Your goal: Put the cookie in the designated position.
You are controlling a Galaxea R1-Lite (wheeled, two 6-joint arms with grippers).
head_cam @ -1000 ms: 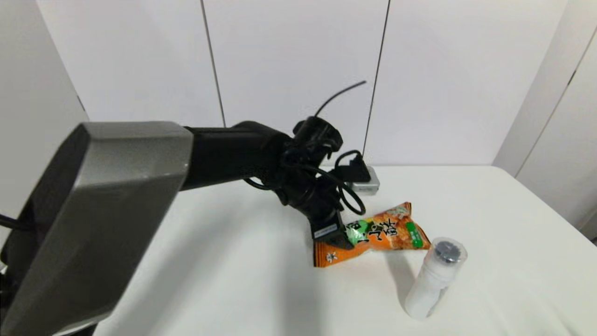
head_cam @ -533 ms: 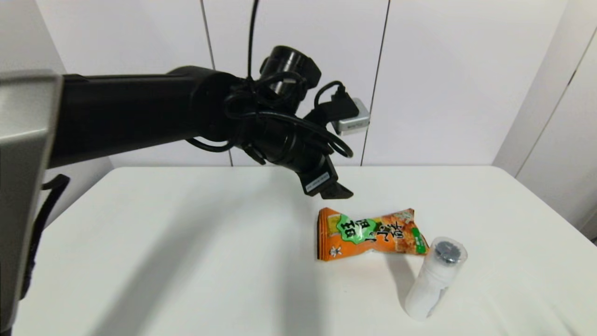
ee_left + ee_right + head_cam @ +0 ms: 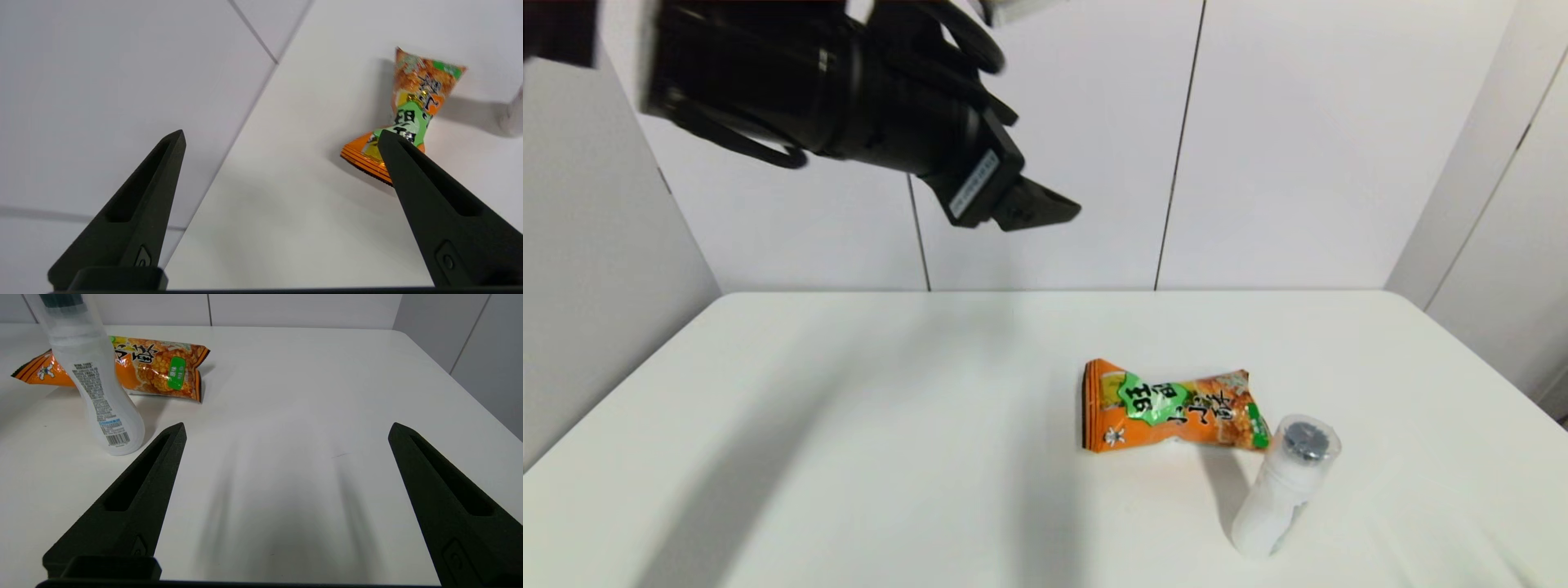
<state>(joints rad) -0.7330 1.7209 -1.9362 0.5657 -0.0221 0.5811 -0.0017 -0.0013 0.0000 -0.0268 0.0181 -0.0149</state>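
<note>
The cookie [image 3: 1172, 406], an orange crinkly packet with a green patch and black characters, lies flat on the white table [image 3: 849, 425], right of centre. It also shows in the left wrist view [image 3: 412, 110] and in the right wrist view [image 3: 159, 367]. My left gripper [image 3: 1045, 214] hangs high above the table, up and to the left of the packet, open and empty [image 3: 282, 139]. My right gripper [image 3: 286, 428] is open and empty, low over the table's near right part, out of the head view.
A white bottle [image 3: 1282, 486] with a dark cap stands just right of the cookie, close to its end, and partly covers it in the right wrist view [image 3: 96, 384]. White wall panels stand behind the table. The table's right edge [image 3: 1494, 384] runs well to the right of the bottle.
My left gripper let go of the cookie, then rose and drew back to the left. The packet settled flat on the table. The bottle has not moved.
</note>
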